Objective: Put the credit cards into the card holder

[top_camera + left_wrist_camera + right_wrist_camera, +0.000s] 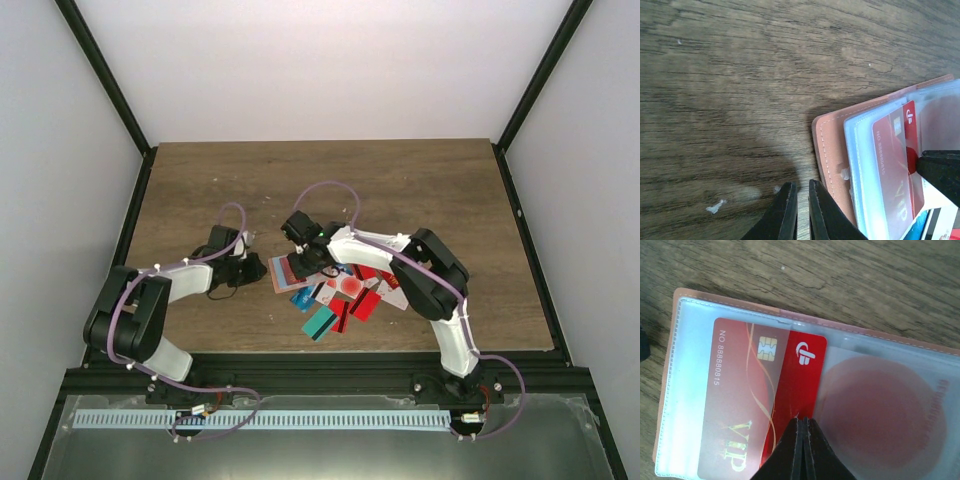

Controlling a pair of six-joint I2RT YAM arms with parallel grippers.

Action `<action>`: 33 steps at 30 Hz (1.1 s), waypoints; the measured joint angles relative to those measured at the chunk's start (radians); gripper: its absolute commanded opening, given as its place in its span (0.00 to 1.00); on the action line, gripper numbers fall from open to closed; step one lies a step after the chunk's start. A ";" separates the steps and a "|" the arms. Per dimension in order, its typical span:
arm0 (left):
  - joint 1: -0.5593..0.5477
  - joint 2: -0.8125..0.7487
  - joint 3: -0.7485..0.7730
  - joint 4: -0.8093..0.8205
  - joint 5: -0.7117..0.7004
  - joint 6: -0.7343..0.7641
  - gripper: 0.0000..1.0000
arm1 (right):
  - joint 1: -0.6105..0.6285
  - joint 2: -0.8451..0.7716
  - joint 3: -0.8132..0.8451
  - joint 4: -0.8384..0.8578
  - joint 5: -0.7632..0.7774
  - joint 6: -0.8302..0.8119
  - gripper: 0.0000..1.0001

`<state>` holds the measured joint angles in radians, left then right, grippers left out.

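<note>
The salmon-brown card holder (pixel 830 150) is lying open at mid-table, just left of the loose credit cards (pixel 352 296). The right gripper (pixel 802 420), jaws pressed together, is resting its tips on a red VIP card (pixel 747 390) sitting partway inside the clear sleeve (pixel 690 390). The left gripper (pixel 801 185), jaws nearly together and holding nothing, is sitting on the wooden table (pixel 730 100) just left of the holder.
</note>
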<state>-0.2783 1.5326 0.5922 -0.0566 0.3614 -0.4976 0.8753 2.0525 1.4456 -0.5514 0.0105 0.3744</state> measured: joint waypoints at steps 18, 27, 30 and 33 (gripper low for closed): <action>-0.013 0.007 0.000 0.019 -0.001 -0.001 0.10 | -0.001 0.022 0.002 0.050 -0.217 0.024 0.04; -0.015 0.006 0.000 0.018 -0.003 -0.001 0.10 | -0.026 0.014 -0.008 0.081 -0.303 0.053 0.14; -0.017 0.001 -0.002 0.012 -0.005 -0.001 0.10 | -0.042 -0.014 -0.028 0.080 -0.299 0.054 0.21; -0.018 -0.013 -0.010 0.000 -0.005 -0.001 0.10 | -0.066 -0.068 -0.063 0.079 -0.281 0.050 0.26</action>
<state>-0.2966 1.5200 0.5827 -0.0570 0.3561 -0.4984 0.8093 1.9850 1.3823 -0.4728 -0.2707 0.4240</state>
